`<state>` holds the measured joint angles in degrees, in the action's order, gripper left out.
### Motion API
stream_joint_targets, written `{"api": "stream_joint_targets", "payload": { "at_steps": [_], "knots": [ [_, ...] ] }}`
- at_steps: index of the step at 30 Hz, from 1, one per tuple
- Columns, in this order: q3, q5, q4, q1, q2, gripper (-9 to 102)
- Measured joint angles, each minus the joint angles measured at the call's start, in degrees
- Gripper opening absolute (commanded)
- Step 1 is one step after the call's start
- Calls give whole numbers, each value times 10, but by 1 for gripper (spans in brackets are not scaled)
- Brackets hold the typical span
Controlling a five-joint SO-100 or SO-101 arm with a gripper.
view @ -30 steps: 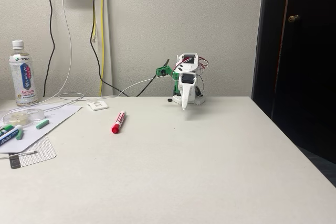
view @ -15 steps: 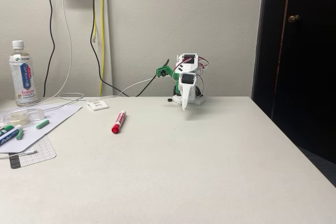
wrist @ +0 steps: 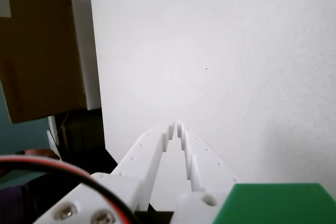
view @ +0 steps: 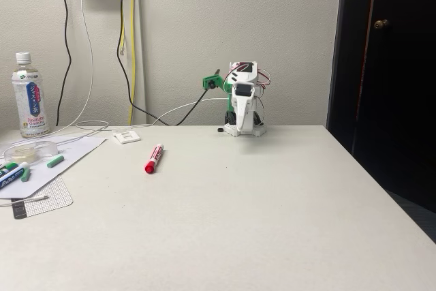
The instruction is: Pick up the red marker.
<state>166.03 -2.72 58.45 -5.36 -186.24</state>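
Observation:
The red marker [view: 154,158] lies flat on the white table [view: 238,223], left of centre, with its red cap toward the camera. The white arm stands at the back of the table, and its gripper [view: 238,129] hangs down close in front of the base, well to the right of and behind the marker. In the wrist view the gripper [wrist: 176,126] points across bare tabletop, and its two white fingers [wrist: 152,150] lie together with only a thin slit between them and nothing held.
At the far left are a drink bottle [view: 30,97], a clear round container [view: 30,150] and a paper sheet [view: 48,168] with green and blue pens. A small white box [view: 127,136] and cables lie behind the marker. A dark door [view: 388,66] stands on the right. A cardboard box [wrist: 39,51] sits past the table edge.
The arm's upper part has shifted slightly, and the gripper tip sits a little higher and closer to the base than before. The marker has not moved.

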Motion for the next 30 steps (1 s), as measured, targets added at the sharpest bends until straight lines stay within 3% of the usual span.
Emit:
{"api": "stream_joint_targets", "payload": {
  "at_steps": [17, 30],
  "knots": [
    [-320, -69, 106, -80, 330, 0],
    [-475, -73, 162, -137, 470, 0]
  ]
}}
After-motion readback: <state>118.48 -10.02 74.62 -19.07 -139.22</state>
